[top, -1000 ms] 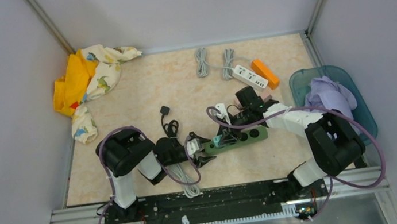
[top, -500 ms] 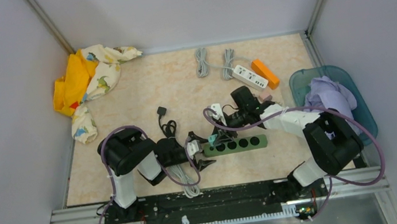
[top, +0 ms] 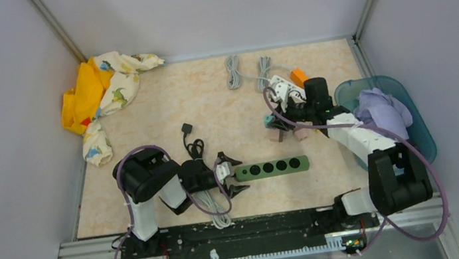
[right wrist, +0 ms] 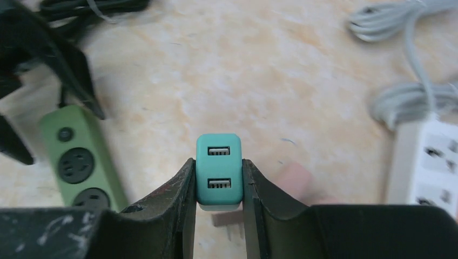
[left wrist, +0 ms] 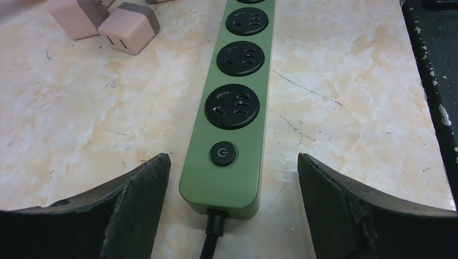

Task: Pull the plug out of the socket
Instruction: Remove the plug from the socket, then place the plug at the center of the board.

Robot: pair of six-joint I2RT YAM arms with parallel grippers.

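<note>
The green power strip (top: 272,167) lies flat on the table with all its sockets empty; it also shows in the left wrist view (left wrist: 233,116). My left gripper (top: 231,174) is open, its fingers either side of the strip's switch end (left wrist: 233,181) without touching it. My right gripper (top: 273,124) is shut on a teal two-port USB plug (right wrist: 218,167), held above the table well behind the strip (right wrist: 81,156). The plug (top: 269,120) is free of the socket.
Two pink plug adapters (top: 299,134) lie below the right gripper, also seen beyond the strip (left wrist: 129,27). A white power strip (top: 288,87) with grey cables and an orange block (top: 299,75) lie behind. A teal bin (top: 412,115) holds cloth; a black cable (top: 194,146) lies left.
My right gripper has lifted the teal plug out of the green strip and carried it back and right. The strip has settled flat in front of the left gripper, which has not moved.
</note>
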